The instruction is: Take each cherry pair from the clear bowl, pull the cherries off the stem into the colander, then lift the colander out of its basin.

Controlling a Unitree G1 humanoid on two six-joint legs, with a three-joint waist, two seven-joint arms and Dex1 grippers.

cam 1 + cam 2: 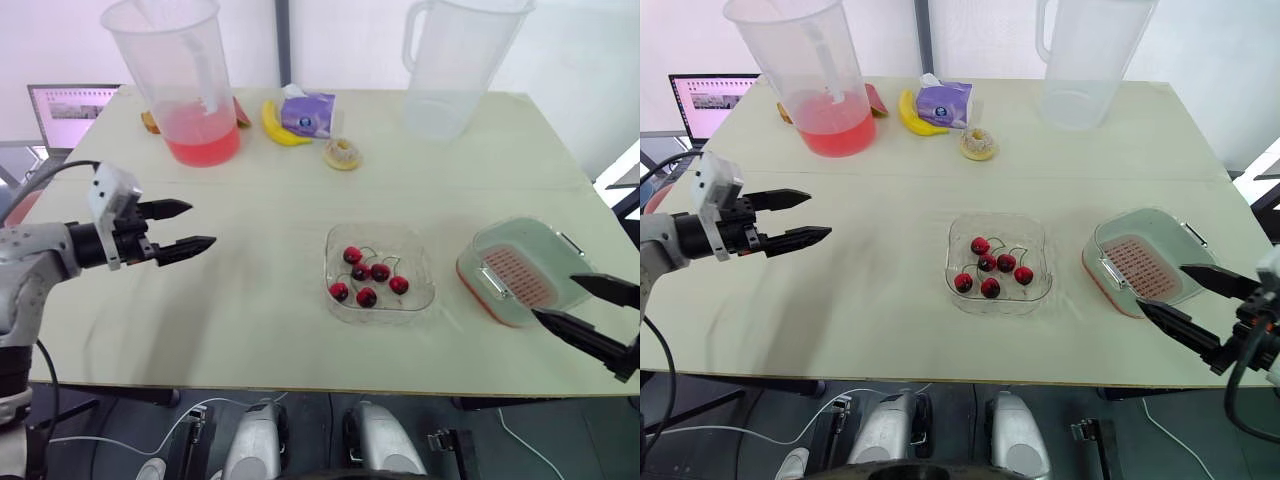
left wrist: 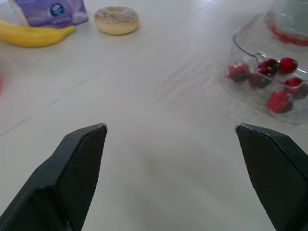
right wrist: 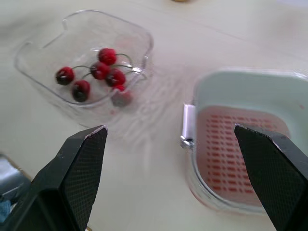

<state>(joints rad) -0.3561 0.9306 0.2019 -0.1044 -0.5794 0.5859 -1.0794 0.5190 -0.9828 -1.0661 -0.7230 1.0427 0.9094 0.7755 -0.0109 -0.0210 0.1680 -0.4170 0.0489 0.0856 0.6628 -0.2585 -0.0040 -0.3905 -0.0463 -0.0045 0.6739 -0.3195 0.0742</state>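
Left hand over pale table

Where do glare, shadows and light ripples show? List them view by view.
Left eye view: the backdrop behind the empty pitcher glares white; the table is evenly lit, shadows faint and soft. Right wrist view: the clear bowl throws wavy light ripples on the table toward the basin. Left wrist view: the same ripples beside the bowl.

Wide bare tabletop between left gripper and clear bowl — open lane, slim gap from bowl to basin, right gripper close by basin, pink-filled pitcher, clear pitcher, banana, doughnut — all well back.
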